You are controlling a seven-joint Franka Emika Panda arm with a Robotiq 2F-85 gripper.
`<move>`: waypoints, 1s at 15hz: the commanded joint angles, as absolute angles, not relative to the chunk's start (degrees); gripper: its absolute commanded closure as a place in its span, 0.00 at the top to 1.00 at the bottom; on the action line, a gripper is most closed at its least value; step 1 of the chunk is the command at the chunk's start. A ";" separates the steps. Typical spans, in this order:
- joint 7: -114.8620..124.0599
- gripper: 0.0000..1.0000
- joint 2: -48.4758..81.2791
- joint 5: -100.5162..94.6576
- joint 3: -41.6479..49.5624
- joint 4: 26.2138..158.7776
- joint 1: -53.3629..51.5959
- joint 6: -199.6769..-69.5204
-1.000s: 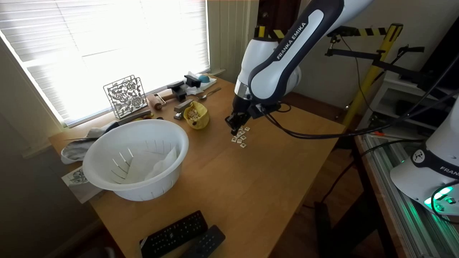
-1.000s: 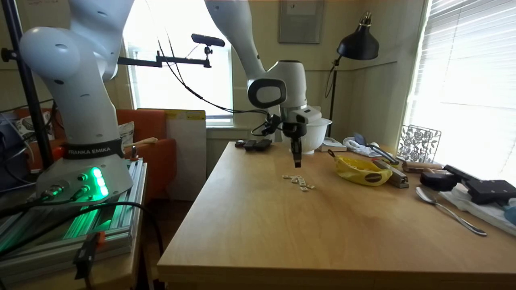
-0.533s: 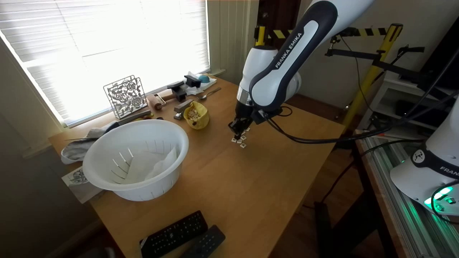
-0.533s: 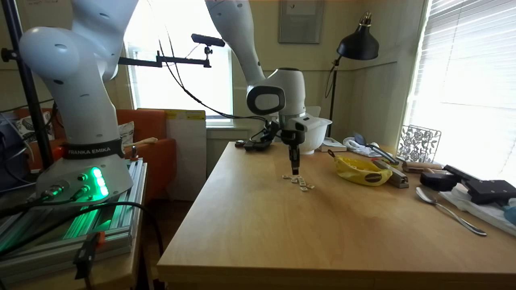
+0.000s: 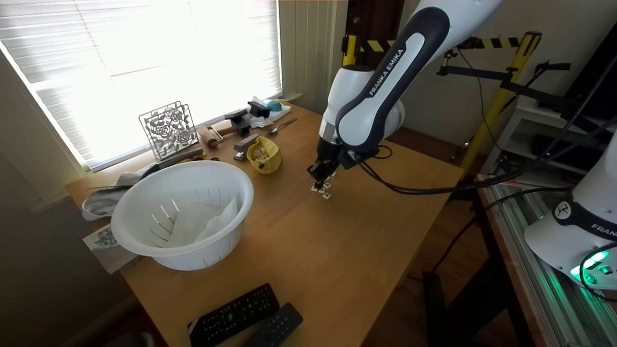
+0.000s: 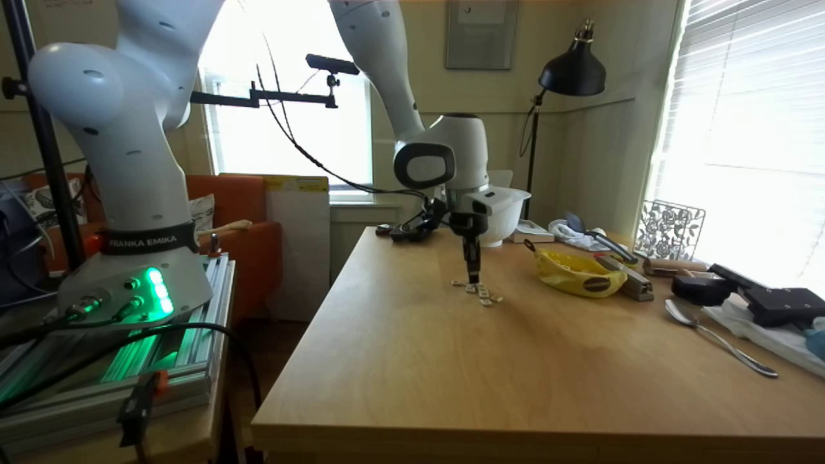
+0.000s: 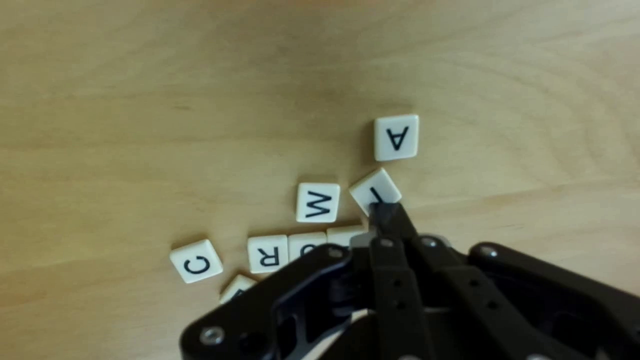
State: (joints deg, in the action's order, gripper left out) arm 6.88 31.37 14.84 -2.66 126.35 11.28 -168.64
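Wrist view: gripper (image 7: 390,212), tips together, at skewed letter tile (image 7: 374,188), corner toward A tile (image 7: 396,138).

Square white letter tiles (image 6: 483,292), plastic-looking and printed in black, lie face up in a loose cluster on a pale wood tabletop (image 6: 412,361). Seen in the wrist view, an A tile (image 7: 396,138) sits right of centre, its letter upside down. Just nearer, a tile with a slanting stroke (image 7: 372,190) rests askew, its near corner hidden. To its left lies a tile bearing a W or M on its side (image 7: 318,202). Nearer, an R tile (image 7: 268,254) heads a row of three, beside a partly covered tile with a rounded letter (image 7: 303,241) and a mostly hidden tile (image 7: 345,234). A turned C tile (image 7: 196,261) lies at left, near a half-seen tile (image 7: 236,287).
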 commanded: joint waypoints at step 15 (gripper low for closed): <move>-3.33 0.00 31.17 14.90 -4.94 125.72 13.35 -158.96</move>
